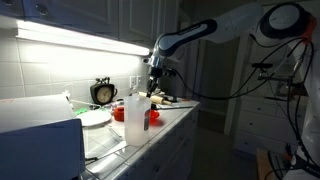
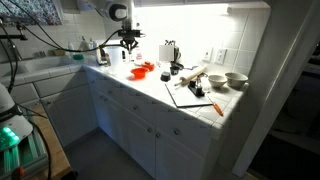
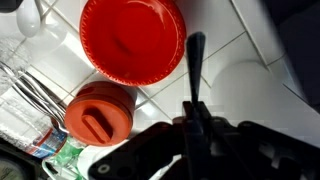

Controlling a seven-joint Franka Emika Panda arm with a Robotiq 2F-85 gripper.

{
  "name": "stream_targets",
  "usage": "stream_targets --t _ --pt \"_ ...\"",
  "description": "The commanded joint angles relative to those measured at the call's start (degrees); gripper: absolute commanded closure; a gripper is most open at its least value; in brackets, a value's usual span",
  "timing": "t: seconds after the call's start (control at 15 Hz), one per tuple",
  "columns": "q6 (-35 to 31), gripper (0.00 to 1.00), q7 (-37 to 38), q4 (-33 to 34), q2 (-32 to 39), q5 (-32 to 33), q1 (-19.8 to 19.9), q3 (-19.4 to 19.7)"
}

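Hanging over the tiled counter (image 3: 235,45), gripper (image 3: 193,125): jaws pinched narrow on a slim black utensil (image 3: 195,60), whose shaft stuck out straight past the fingertips; its working end could not be made out. Judged light, stiff and smooth, so apt to pivot or slip in so thin a pinch; the hold looked best kept low on the shaft, squarely between the pads. Directly beneath: red bowl (image 3: 132,38), shallow, probably plastic and light, liable to skate on glazed tile if prodded. Beside it: orange lid (image 3: 98,112), with whisk (image 3: 30,95) wires at the side. In an exterior view, a tall clear jug (image 1: 135,118) stood just beside the red items, close to the front counter edge (image 1: 165,128), so room was tight on that side. Farther back: clock (image 1: 103,92) against the wall (image 1: 60,65). Open air above and toward the room offered freer passage.
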State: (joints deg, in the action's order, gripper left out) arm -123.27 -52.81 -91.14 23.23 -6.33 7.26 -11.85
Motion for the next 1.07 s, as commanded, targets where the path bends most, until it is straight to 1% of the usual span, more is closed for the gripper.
stream_targets --t 0.0,0.4,1.0 --pt "3.74 0.98 -2.23 0.76 -1.25 -1.89 -0.86 1.14" --pt "8.32 0.98 -4.42 1.18 -2.53 -2.39 -1.03 1.39" --pt "15.19 0.98 -5.95 4.33 -2.7 -2.31 -2.02 1.99"
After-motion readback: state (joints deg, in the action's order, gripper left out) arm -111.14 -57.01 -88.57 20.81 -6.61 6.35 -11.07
